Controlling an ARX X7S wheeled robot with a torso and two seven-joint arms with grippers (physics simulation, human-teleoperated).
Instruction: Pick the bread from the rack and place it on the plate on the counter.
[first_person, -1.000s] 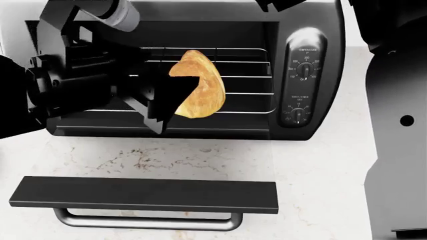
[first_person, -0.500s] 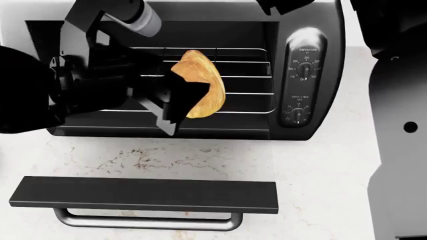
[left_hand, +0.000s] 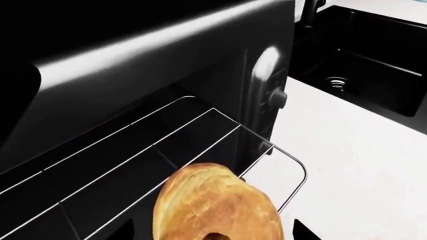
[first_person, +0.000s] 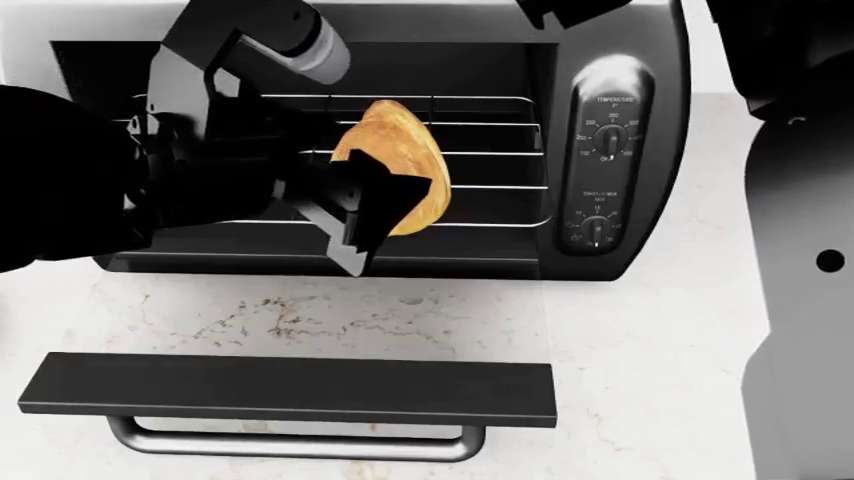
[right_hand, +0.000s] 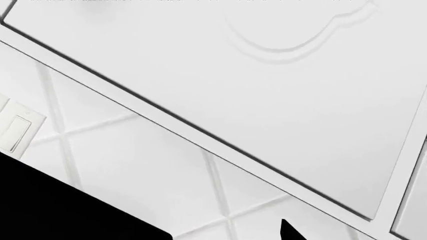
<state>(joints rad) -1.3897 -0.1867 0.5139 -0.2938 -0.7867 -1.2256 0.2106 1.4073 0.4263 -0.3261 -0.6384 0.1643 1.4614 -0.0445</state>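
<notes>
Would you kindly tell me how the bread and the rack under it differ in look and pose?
The bread is a solid, golden-yellow oval with a browner crust; the rack is a thin silver wire grid with open cells. The bread looks tipped up on edge with the left gripper at it, while the rack lies flat. Both sit inside the black toaster oven.

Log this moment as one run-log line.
phase: reach | left gripper: at bread, grip unclear | bread: on rack | right gripper: out of head view | plate: not in view
</notes>
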